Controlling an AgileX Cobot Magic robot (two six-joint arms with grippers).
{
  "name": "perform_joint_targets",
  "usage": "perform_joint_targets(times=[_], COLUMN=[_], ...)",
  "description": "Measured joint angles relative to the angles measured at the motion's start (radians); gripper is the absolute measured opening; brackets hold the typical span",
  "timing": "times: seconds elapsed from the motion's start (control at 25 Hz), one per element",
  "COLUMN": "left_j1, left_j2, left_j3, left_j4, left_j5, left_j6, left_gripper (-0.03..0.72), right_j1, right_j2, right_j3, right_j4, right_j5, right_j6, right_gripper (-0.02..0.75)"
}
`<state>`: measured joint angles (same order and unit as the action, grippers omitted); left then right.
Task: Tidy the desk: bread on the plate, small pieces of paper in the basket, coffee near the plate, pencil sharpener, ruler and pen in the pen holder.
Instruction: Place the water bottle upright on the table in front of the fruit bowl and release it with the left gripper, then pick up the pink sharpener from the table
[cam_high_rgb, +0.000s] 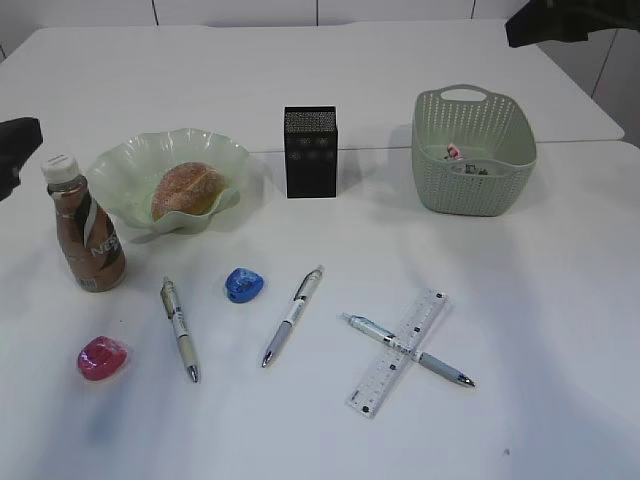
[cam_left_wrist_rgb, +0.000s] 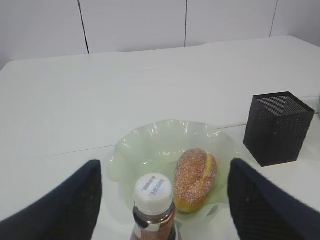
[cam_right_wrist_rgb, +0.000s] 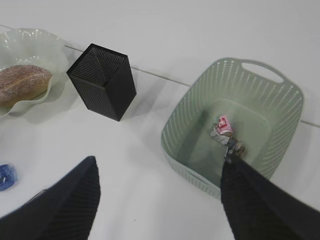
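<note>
The bread (cam_high_rgb: 187, 190) lies in the ruffled green plate (cam_high_rgb: 120, 160). Just left of the plate stands the coffee (cam_high_rgb: 85, 235). Three pens (cam_high_rgb: 180, 328) (cam_high_rgb: 293, 315) (cam_high_rgb: 408, 350) lie on the front of the desk, the last one crossing the clear ruler (cam_high_rgb: 425, 312). A blue pencil sharpener (cam_high_rgb: 243, 284) and a pink one (cam_high_rgb: 103, 357) are loose. The basket (cam_high_rgb: 430, 130) holds small pieces of paper (cam_right_wrist_rgb: 223, 125). The black pen holder (cam_high_rgb: 311, 150) stands mid-table. My left gripper (cam_left_wrist_rgb: 165, 167) is open, its fingers well apart from the coffee cap (cam_left_wrist_rgb: 153, 192). My right gripper (cam_right_wrist_rgb: 162, 162) hangs open beside the basket.
A seam between two white tabletops (cam_high_rgb: 380, 148) runs behind the pen holder. The right arm (cam_high_rgb: 560, 22) shows at the top right corner and the left gripper (cam_high_rgb: 15, 150) at the left edge. Bare desk lies between the pen holder and the basket.
</note>
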<state>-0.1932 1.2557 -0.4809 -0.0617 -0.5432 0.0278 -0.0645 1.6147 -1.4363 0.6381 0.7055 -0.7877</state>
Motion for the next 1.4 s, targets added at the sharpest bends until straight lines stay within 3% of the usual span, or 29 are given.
perform_joint_targets(times=[0.56, 0.8, 1.0, 1.4], left_j1=[0.0, 0.0, 0.0, 0.0], left_j2=[-0.414, -0.556, -0.581, -0.582], left_j3=[0.004, 0.004, -0.022, -0.132], left_j4=[0.002, 0.0, -0.048, -0.068], left_j5=[0.501, 0.731, 0.917, 1.205], left_j6=[0.0, -0.001, -0.001, -0.001], left_gripper=[0.512, 0.507, 0.506, 0.506], right_j1=[0.0, 0.0, 0.0, 0.0], right_j2=[-0.157, -0.289, -0.363, -0.387], right_j3=[0.011, 0.109, 0.197, 0.211], right_j4=[-0.133, -0.17, -0.186, -0.264], right_j5=[0.232, 0.294, 0.329, 0.459], right_j6=[0.247, 0.332, 0.388, 0.542], right_gripper=[0.585, 0.585, 0.585, 0.585])
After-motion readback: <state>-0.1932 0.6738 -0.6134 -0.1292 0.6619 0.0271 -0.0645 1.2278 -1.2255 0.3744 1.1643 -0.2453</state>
